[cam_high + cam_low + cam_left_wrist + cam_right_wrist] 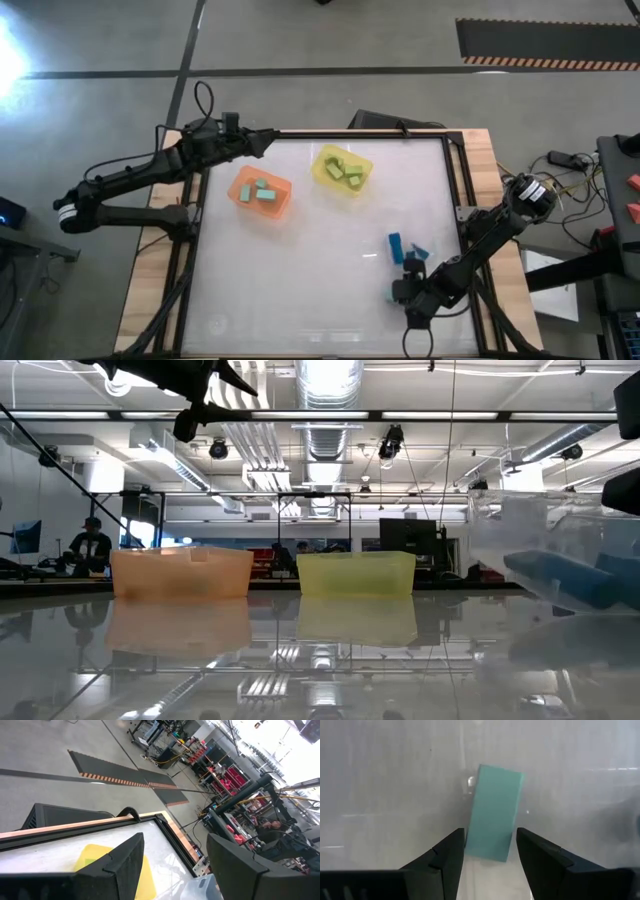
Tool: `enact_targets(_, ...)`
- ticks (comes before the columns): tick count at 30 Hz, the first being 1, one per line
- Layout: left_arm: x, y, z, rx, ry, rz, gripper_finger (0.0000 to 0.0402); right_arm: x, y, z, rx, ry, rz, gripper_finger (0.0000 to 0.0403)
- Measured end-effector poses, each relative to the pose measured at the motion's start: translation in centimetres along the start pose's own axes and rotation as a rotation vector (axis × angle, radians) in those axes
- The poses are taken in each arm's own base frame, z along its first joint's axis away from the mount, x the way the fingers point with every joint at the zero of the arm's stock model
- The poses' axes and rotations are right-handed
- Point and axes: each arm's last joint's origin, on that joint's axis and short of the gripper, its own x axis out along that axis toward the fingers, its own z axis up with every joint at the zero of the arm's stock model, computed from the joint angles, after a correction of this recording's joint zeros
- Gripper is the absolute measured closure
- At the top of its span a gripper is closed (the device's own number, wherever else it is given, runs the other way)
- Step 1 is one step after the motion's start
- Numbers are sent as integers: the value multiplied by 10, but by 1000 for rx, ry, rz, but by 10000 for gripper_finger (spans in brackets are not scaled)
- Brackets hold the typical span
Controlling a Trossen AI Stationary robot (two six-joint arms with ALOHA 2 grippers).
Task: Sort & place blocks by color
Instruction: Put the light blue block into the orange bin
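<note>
no legible text, labels, brands or nos. on bins, blocks, arms or bkgd

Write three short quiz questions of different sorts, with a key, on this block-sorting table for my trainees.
1. True or false: the orange tray holds yellow-green blocks.
2. Multiple choice: the right gripper, seen in its wrist view, is
A. shut on a blue block
B. open, with a mint-teal block ahead between its fingers
C. over the yellow tray
3. Fill in: the left gripper hangs open near the table's far edge, closest to the ______ tray.

Key
1. False: it holds mint-teal blocks; the yellow-green blocks lie in the yellow tray.
2. B
3. orange
</note>
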Motion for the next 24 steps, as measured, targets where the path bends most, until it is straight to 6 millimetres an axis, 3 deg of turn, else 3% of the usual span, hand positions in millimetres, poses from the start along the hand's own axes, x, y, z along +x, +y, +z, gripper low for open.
enact_targets(10,0,0,0,0,0,0,201,-8,-2,-2,9,55,-16,232)
enact_targets(18,0,0,0,0,-1,1,201,-45,8,15,67,52,-16,232)
enact_targets(21,0,0,0,0,-1,1,201,-61,29,13,131,-44,61,232)
enact_targets(24,0,0,0,7,-2,2,201,-66,59,-13,208,-182,82,232)
